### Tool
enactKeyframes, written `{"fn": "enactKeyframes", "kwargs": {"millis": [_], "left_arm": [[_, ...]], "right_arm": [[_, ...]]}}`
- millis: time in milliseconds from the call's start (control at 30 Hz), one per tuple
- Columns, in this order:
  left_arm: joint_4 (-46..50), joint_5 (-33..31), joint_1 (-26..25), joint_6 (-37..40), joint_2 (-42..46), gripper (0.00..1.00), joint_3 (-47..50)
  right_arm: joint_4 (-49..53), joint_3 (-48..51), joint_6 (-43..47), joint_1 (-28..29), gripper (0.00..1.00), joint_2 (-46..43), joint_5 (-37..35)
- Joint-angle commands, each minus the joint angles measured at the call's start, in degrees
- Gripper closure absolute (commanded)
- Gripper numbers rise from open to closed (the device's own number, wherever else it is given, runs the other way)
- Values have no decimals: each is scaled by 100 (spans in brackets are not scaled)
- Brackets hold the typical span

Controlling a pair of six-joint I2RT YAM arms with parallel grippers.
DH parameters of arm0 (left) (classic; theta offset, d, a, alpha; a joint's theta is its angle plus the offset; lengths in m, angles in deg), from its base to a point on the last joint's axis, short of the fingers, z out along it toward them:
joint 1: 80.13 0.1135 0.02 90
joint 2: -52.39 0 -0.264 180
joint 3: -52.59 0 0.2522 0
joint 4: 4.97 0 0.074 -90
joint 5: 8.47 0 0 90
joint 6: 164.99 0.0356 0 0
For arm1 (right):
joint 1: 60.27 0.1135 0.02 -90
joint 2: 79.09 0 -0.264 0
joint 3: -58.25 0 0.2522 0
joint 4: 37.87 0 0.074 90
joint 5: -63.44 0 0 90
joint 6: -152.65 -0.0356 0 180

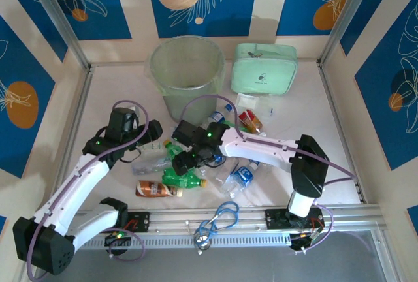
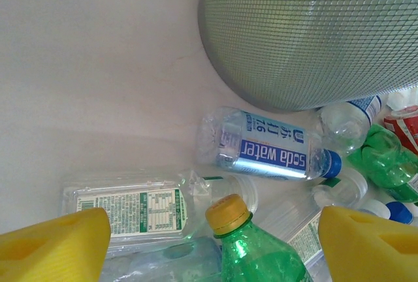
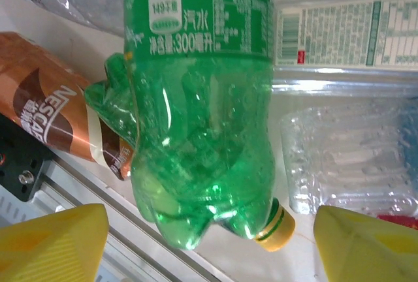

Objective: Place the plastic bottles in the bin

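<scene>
The bin point(image 1: 186, 76) stands upright toward the far edge of the table point(image 1: 111, 99), left of centre, with a mint case point(image 1: 264, 66) just beside it on the right. The bottles point(image 1: 241, 176) lie in a loose heap in the middle of the table, between the bin and the near edge, all outside the bin.

The left gripper point(image 2: 212, 233) hangs over the heap's left side with its jaws wide. Between its yellow fingers point(image 2: 55, 246) sits a green bottle point(image 2: 255, 256) with a yellow cap, its neck pointing away from the wrist and a gap to each finger. Beyond it lie a flattened bottle point(image 2: 130, 207) with a white-and-green label and a soda bottle point(image 2: 268, 148) with a blue label. The soda bottle is just beside the bin's foot.

The right gripper point(image 3: 209, 236) reaches over the heap's near side, its jaws likewise wide. A second green bottle point(image 3: 202, 119) lies lengthwise between its fingers, base end toward the wrist, apart from both. A brown bottle point(image 3: 52, 115) lies just beside it on the side toward the near edge, and a crushed clear bottle point(image 3: 346, 164) lies on the other side.

A red-labelled bottle point(image 1: 250, 122) lies at the heap's far right, near the case. A blue cord point(image 1: 219, 220) loops at the near edge.
</scene>
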Motion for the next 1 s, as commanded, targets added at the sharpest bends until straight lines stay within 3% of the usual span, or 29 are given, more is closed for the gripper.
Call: {"fn": "enactKeyframes", "kwargs": {"millis": [0,700,967], "left_arm": [[182,102,54,-44,5,19,-116],[284,462,190,-130,56,25,-135],[328,643,252,-237,128,25,-163]], "right_arm": [[0,-244,101,18,19,217,224],[-90,-343,180,85,25,713,308],[-128,-321,128,94,37,513,90]]}}
